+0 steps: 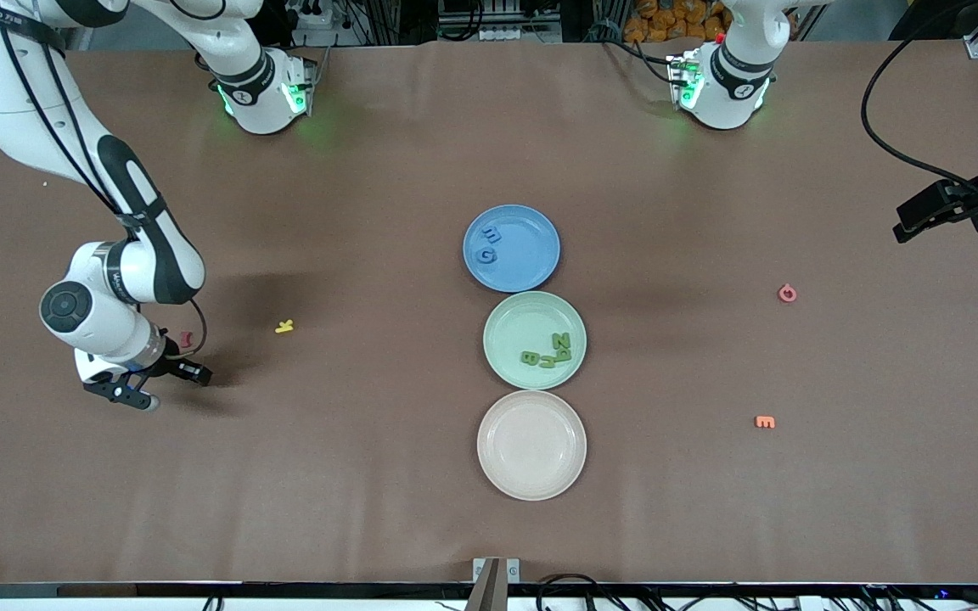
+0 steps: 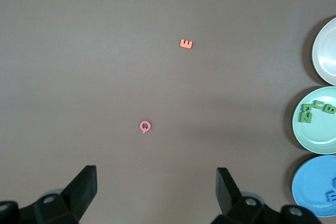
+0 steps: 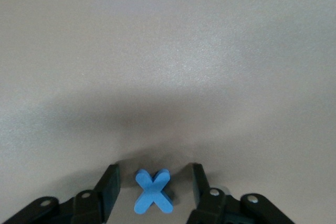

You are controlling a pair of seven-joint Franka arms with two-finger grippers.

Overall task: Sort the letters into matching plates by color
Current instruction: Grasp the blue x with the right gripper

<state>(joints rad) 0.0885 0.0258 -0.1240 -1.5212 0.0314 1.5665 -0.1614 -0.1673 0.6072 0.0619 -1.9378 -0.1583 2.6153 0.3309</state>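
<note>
My right gripper (image 3: 154,169) is down at the table near the right arm's end, open, its fingers either side of a blue X letter (image 3: 153,192) with a gap on each side. That X is hidden in the front view, where the right gripper (image 1: 165,383) shows. The blue plate (image 1: 533,255) holds two blue letters (image 1: 490,244). Beside it, nearer the front camera, the green plate (image 1: 523,318) holds several green letters (image 1: 548,350). My left gripper (image 2: 156,174) hangs open and empty above a pink Q (image 2: 145,126) at the left arm's end of the table.
A cream plate (image 1: 531,445) lies nearest the front camera in the row of plates. A red letter (image 1: 186,339) sits beside the right gripper, and a yellow K (image 1: 284,326) lies between it and the plates. An orange E (image 1: 765,422) lies nearer the camera than the pink Q (image 1: 787,293).
</note>
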